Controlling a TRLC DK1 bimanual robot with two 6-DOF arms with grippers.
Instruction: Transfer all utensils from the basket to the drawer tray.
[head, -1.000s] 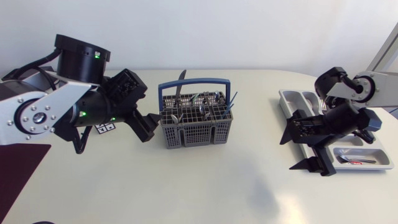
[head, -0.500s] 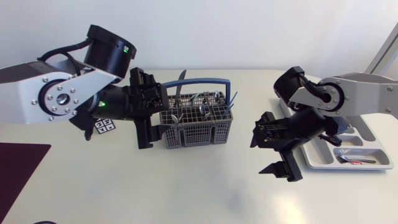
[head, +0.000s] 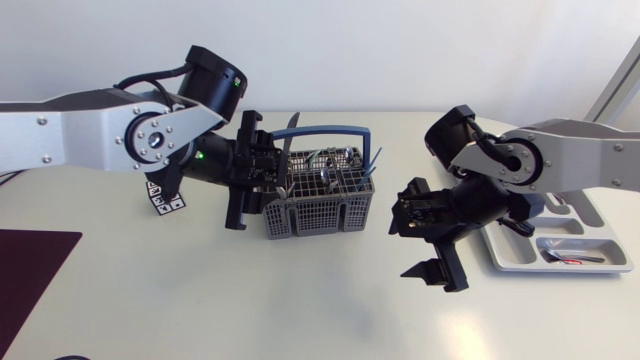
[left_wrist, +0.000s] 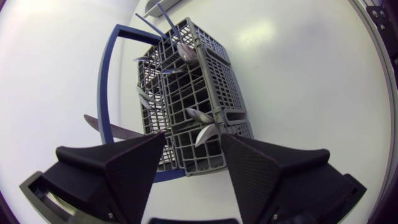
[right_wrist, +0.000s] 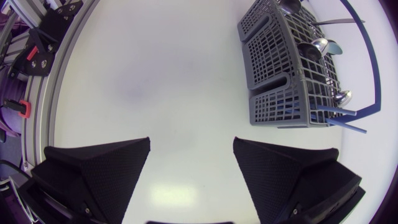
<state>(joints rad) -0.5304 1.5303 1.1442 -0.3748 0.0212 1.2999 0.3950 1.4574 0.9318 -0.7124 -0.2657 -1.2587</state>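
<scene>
A grey wire basket (head: 318, 195) with a blue handle stands mid-table, holding several utensils: spoons (head: 335, 160), a knife (head: 290, 130) and blue-handled pieces. My left gripper (head: 255, 180) hovers at the basket's left end, open; in the left wrist view the left gripper (left_wrist: 193, 155) has the basket (left_wrist: 186, 93) end and a spoon (left_wrist: 202, 118) under the gap between its fingers, and no contact shows. My right gripper (head: 415, 245) hangs open and holds nothing, right of the basket. In the right wrist view the basket (right_wrist: 292, 68) lies ahead of the right gripper (right_wrist: 191, 155). The grey drawer tray (head: 470, 160) sits far right, partly hidden by my right arm.
One utensil (head: 572, 259) lies in the tray's near compartment. A small black-and-white marker tag (head: 165, 203) lies left of the basket. A dark mat (head: 30, 270) covers the table's front left corner. Bare tabletop stretches in front of the basket.
My left arm has swung right, up to the basket's left end, and its fingers have narrowed. My right arm has moved left from the tray toward the basket, still open.
</scene>
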